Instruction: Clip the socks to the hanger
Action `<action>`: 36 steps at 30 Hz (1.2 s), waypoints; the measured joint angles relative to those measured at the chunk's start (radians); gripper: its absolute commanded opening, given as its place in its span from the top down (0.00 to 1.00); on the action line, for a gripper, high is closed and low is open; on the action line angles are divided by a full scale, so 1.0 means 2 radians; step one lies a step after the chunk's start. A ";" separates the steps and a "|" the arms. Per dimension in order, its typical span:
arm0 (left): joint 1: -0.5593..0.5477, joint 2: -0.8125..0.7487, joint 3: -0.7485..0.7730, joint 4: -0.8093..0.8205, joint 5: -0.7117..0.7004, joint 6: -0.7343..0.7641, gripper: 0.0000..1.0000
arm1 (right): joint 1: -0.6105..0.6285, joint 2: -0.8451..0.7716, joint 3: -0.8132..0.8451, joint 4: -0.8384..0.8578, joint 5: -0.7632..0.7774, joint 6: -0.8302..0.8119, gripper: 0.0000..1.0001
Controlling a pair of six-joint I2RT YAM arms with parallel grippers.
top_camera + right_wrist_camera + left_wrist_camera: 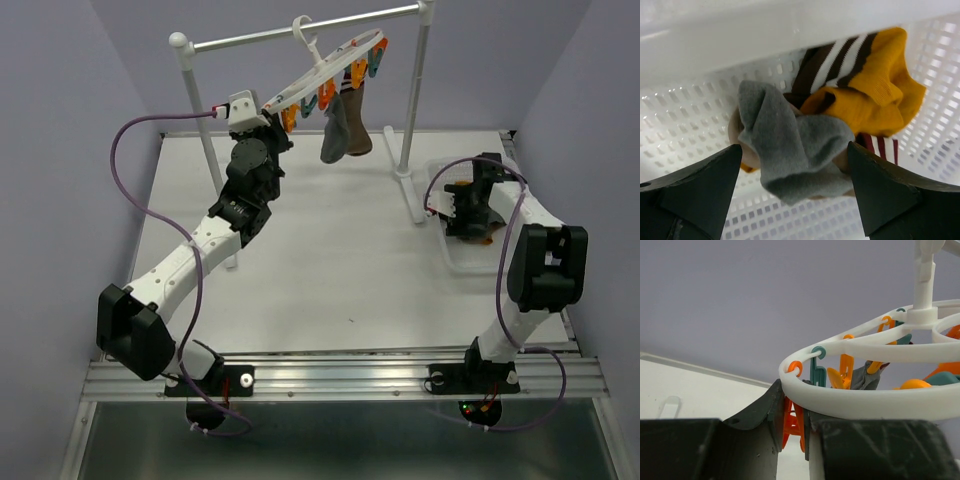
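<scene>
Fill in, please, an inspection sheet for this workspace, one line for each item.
Surface: white table.
Job's things: hanger tilted on the rack bar, hanging socks clipped under it; mustard and striped socks in the basket.
Clutter: nothing seen.
Claws: left claw shut on an orange clip; right claw open astride a grey sock in the basket.
Cables: purple cables loop from both arms.
Surroundings: lilac walls.

Pale lavender walls — white table (metal rail at front)
</scene>
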State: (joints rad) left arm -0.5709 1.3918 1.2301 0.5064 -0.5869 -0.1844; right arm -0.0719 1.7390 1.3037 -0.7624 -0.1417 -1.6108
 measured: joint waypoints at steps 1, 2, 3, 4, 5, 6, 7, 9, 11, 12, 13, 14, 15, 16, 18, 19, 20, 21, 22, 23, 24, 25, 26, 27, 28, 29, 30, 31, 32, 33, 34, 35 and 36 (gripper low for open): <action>0.000 0.002 0.001 0.001 0.001 0.000 1.00 | 0.000 0.004 -0.001 0.004 0.000 -0.001 0.14; 0.000 0.003 0.001 0.001 0.001 0.000 1.00 | 0.000 0.016 -0.002 0.008 0.000 -0.004 0.16; 0.000 0.004 0.001 0.003 0.001 0.000 1.00 | 0.000 0.023 -0.002 0.010 0.000 -0.005 0.21; 0.000 0.004 0.001 0.003 0.001 -0.001 1.00 | 0.000 0.030 -0.002 0.012 0.000 -0.005 0.26; 0.000 0.004 0.001 0.004 0.001 -0.002 1.00 | 0.000 0.036 -0.003 0.015 0.001 -0.005 0.32; 0.000 0.004 0.001 0.004 0.001 -0.003 1.00 | 0.000 0.038 -0.003 0.016 0.001 -0.005 0.51; 0.000 0.005 0.001 0.004 0.001 -0.004 1.00 | 0.000 0.039 -0.004 0.017 0.000 -0.007 0.61; 0.000 0.005 0.001 0.004 0.001 -0.007 1.00 | -0.001 0.039 -0.004 0.018 -0.002 -0.008 0.83; 0.000 0.005 0.001 0.004 0.001 -0.009 1.00 | -0.003 0.039 -0.004 0.019 -0.005 -0.004 0.87; 0.000 0.005 0.001 0.004 0.001 -0.010 1.00 | -0.006 0.038 -0.004 0.019 -0.005 -0.003 0.91; 0.000 0.005 0.001 0.004 0.001 -0.011 1.00 | -0.007 0.037 -0.004 0.019 -0.006 -0.002 0.94; 0.000 0.005 0.001 0.004 0.002 -0.011 1.00 | -0.010 0.034 -0.004 0.019 -0.006 0.003 0.96; 0.000 0.005 0.001 0.004 0.002 -0.012 1.00 | -0.014 0.030 -0.004 0.019 -0.006 0.008 0.99; 0.000 0.005 0.001 0.004 0.003 -0.012 1.00 | -0.017 0.026 -0.003 0.019 -0.006 0.016 0.99; 0.000 0.005 0.001 0.003 0.006 -0.012 1.00 | -0.023 0.014 0.008 0.015 -0.002 0.034 0.99; 0.000 0.005 0.002 0.001 0.007 -0.012 1.00 | -0.023 0.010 0.014 0.014 -0.001 0.044 0.99; 0.000 0.005 0.004 -0.002 0.009 -0.012 1.00 | -0.024 0.006 0.024 0.014 0.000 0.055 0.99; 0.000 0.006 0.008 -0.005 0.010 -0.012 1.00 | -0.027 0.002 0.040 0.010 -0.001 0.066 0.99; 0.000 0.006 0.011 -0.009 0.013 -0.012 1.00 | -0.027 -0.002 0.059 0.009 -0.005 0.083 0.99; 0.000 0.006 0.014 -0.012 0.014 -0.012 1.00 | -0.028 -0.006 0.072 0.010 -0.011 0.095 0.99; 0.000 0.006 0.017 -0.015 0.017 -0.012 1.00 | -0.029 -0.009 0.080 0.011 -0.016 0.102 0.99; 0.000 0.006 0.018 -0.017 0.019 -0.012 1.00 | -0.029 -0.018 0.097 0.011 -0.030 0.121 0.99; 0.000 0.006 0.020 -0.022 0.021 -0.012 1.00 | -0.029 -0.023 0.104 0.011 -0.040 0.131 0.99; 0.000 0.006 0.021 -0.024 0.024 -0.012 1.00 | -0.029 -0.031 0.115 0.010 -0.055 0.149 0.99; 0.000 0.006 0.021 -0.026 0.026 -0.012 1.00 | -0.029 -0.036 0.124 0.010 -0.069 0.166 0.99; 0.000 0.004 0.021 -0.028 0.028 -0.012 1.00 | -0.029 -0.039 0.134 0.011 -0.083 0.183 0.99; 0.000 0.003 0.021 -0.030 0.030 -0.012 1.00 | -0.029 -0.042 0.146 0.013 -0.100 0.210 0.99; 0.000 0.003 0.022 -0.031 0.031 -0.012 1.00 | -0.029 -0.042 0.162 0.014 -0.118 0.237 0.99; 0.000 0.001 0.022 -0.033 0.031 -0.012 1.00 | -0.029 -0.042 0.179 0.019 -0.144 0.275 0.99; 0.000 -0.001 0.023 -0.035 0.031 -0.012 1.00 | -0.029 -0.042 0.191 0.024 -0.167 0.303 0.99; 0.000 -0.002 0.023 -0.037 0.031 -0.012 1.00 | -0.029 -0.042 0.204 0.034 -0.198 0.343 0.99; 0.000 -0.005 0.024 -0.039 0.031 -0.013 1.00 | -0.029 -0.043 0.212 0.043 -0.218 0.368 0.99; 0.000 -0.007 0.024 -0.041 0.032 -0.013 1.00 | -0.029 -0.043 0.223 0.060 -0.253 0.415 0.99</action>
State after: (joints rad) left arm -0.5701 1.3781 1.2781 0.4240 -0.5232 -0.2111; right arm -0.1307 1.6524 1.7504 -0.6415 -0.6472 -0.7815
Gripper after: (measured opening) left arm 0.259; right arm 0.088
